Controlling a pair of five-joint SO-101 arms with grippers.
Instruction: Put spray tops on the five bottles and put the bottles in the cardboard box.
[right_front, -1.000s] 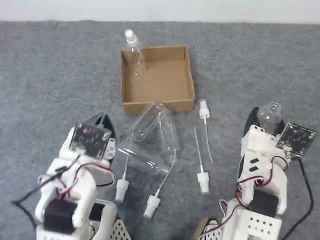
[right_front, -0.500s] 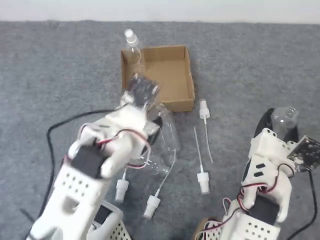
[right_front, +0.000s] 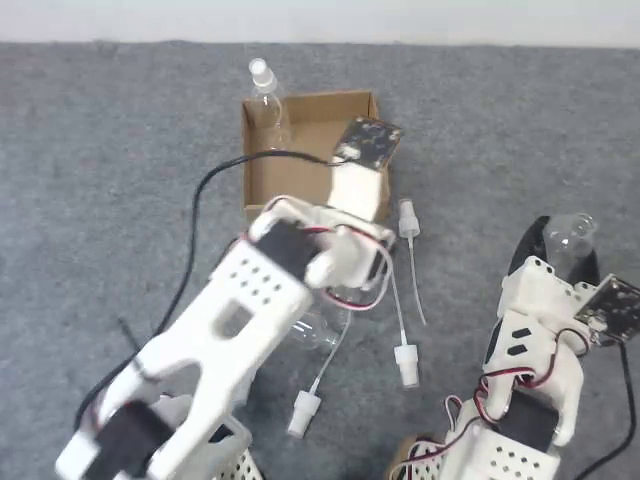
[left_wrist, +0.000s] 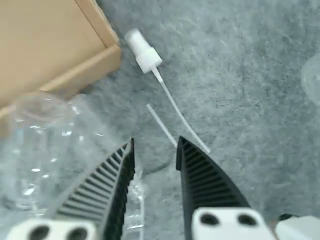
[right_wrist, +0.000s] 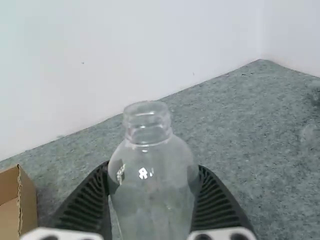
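Left arm stretches out over the middle of the surface. The left hand is low over the grey cover, just right of the near right corner of the cardboard box. Its jaws stand narrowly apart with nothing between them. Two thin dip tubes lie on the surface under the tips.

First spray top lies just right of the box, tube pointing near. Second spray top lies nearer, tube pointing far. Third spray top lies near middle, its curved tube running up toward the lying bottles. These are clear, uncapped and on their sides just near of the box, mostly under the left arm in the high view.

Capped bottle stands upright at the box's far left corner and looks to be inside it.

Right hand sits at near right, raised off the surface. It is clamped on the open bottle, whose bare neck sticks out past the fingertips.
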